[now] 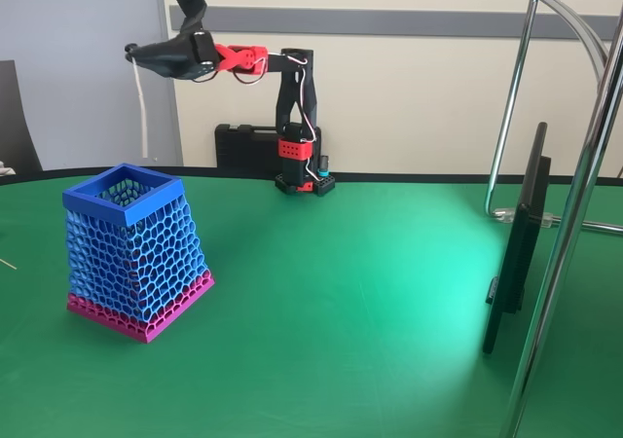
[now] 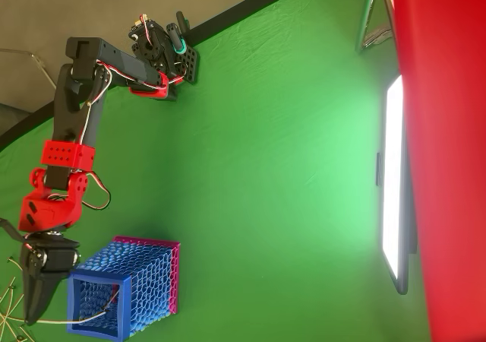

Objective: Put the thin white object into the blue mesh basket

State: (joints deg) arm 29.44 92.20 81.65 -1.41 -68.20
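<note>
One arm is working at the left side of the green table (image 1: 370, 292), reaching out from its base near the back wall. In the fixed view the gripper (image 1: 146, 56) is hanging high above the blue mesh basket (image 1: 131, 253), and the thin white strand (image 1: 143, 107) is dangling straight down from its tip toward the basket's dark blue rim. In the overhead view the gripper (image 2: 34, 300) is lying just beside the basket (image 2: 133, 285), and the strand (image 2: 72, 321) is running from the fingertip sideways across the open mouth, with its far end curling up inside the opening.

The jaws are standing narrow and pinching the upper end of the strand; no gap between them is visible in either view.

Task progress, as judged from these views:
1. Pick-up: done. The strand is hanging clear of the table.
2. Transport to the basket: largely done. The lower end of the strand is appearing over or just inside the mouth, though how deep it is reaching cannot be told.
3. Release: not yet done. The strand is remaining in the grip.

Several thin pale sticks (image 2: 9, 296) are lying on the table at the picture's left edge in the overhead view. A dark monitor (image 1: 516, 253) is standing at the right of the table, beside a chrome stand (image 1: 574, 214).
</note>
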